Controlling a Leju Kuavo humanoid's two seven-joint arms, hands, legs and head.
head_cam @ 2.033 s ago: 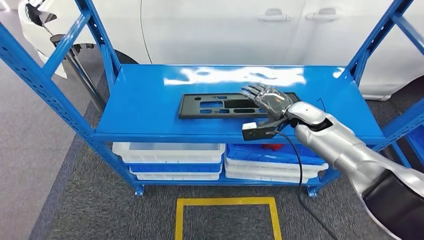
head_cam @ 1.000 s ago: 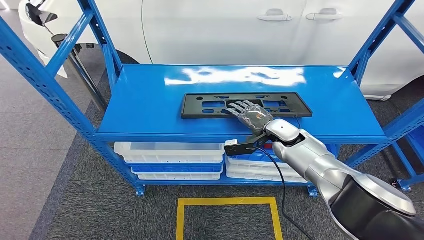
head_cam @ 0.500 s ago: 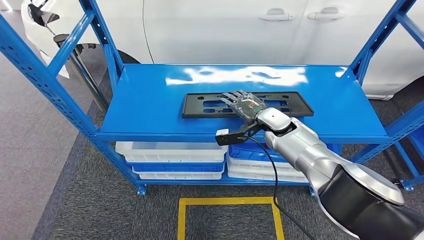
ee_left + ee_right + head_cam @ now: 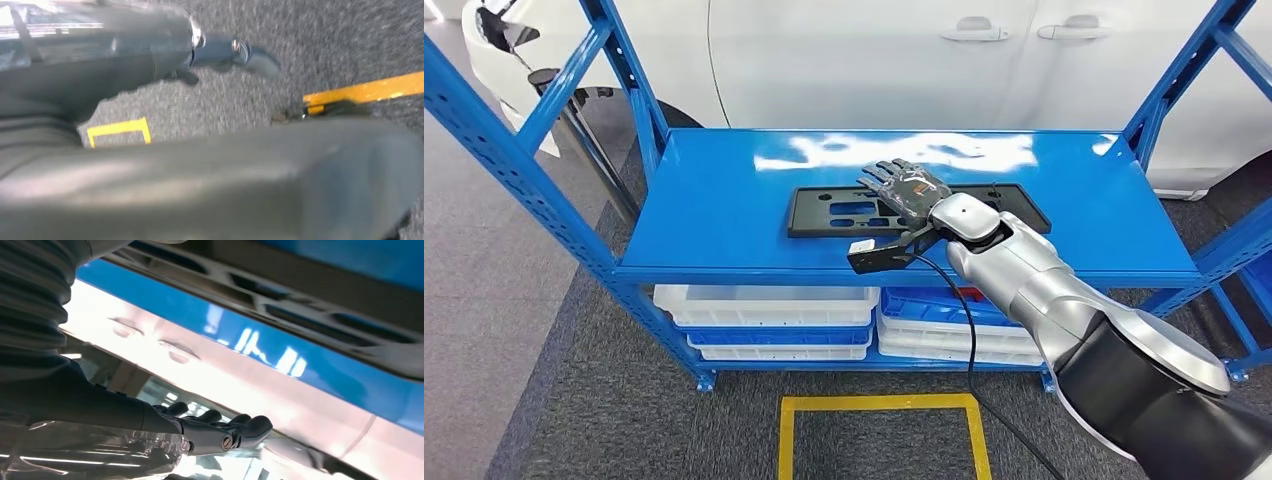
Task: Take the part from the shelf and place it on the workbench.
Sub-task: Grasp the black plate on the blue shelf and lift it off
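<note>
A long black plastic part point(image 4: 802, 210) with several cut-outs lies flat on the top deck of the blue shelf point(image 4: 714, 200). My right hand point(image 4: 909, 190) is stretched over the part's middle, palm down, fingers spread and straight, holding nothing. In the right wrist view the fingers point(image 4: 235, 432) reach out flat, with the part point(image 4: 320, 295) and the glossy blue shelf point(image 4: 310, 375) close by. I cannot tell whether the hand touches the part. In the left wrist view my left hand point(image 4: 200, 185) is a blurred grey mass over the carpet.
A white car point(image 4: 874, 60) stands right behind the shelf. Blue uprights point(image 4: 504, 150) flank both ends. White and blue bins point(image 4: 764, 305) sit on the lower level. A yellow square point(image 4: 879, 405) marks the grey carpet in front.
My right hand has moved left along the part, from its right end to its middle, and now reaches farther back over it. The part has stayed in place.
</note>
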